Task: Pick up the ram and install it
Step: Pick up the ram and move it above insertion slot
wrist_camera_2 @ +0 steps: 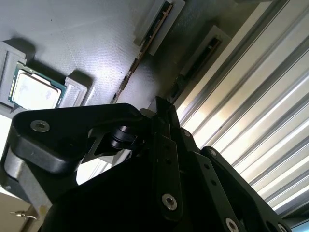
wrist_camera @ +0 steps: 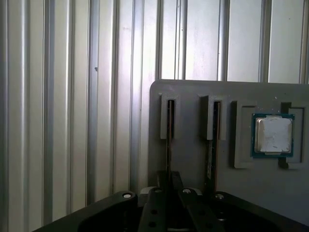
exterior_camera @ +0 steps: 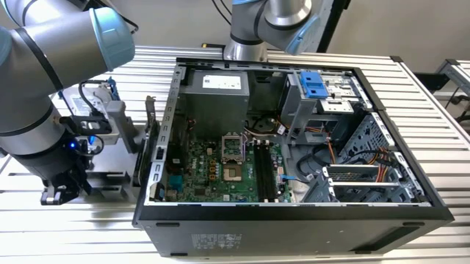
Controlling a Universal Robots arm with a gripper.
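Exterior view first: a ribbed metal table (exterior_camera: 74, 242) carries an open computer case (exterior_camera: 294, 220) lying on its side, with a green motherboard (exterior_camera: 213, 165) on its floor and long black memory slots (exterior_camera: 266, 170) running along the board. The robot arm (exterior_camera: 37, 110) stands at the exterior view's left of the case and reaches down, so the gripper (exterior_camera: 57, 193) hangs low over a gray tray (exterior_camera: 110, 159) that lies on the table just beside the case wall.

In both wrist views the tray (wrist_camera: 188, 159) (wrist_camera_2: 72, 29) rests flat on the table (wrist_camera: 72, 96). Two raised holders on it each keep a thin memory stick standing on its long edge. The ram (wrist_camera: 169, 125) (wrist_camera_2: 153, 30) sits in the holder farther from the processor chip, and the gripper (wrist_camera: 169, 176) (wrist_camera_2: 161, 104) is lined up right along it, its tip at or just beside the stick's edge. Whether the jaws have closed on the ram or only straddle it, I cannot tell. The ram is in its holder on the tray, well apart from the motherboard.

A second stick (wrist_camera: 211, 130) (wrist_camera_2: 205, 50) stands in the neighboring holder, parallel to the first. Beyond that, a square processor chip (wrist_camera: 273, 135) (wrist_camera_2: 35, 91) with a silver lid and green rim lies flat in its own recess.
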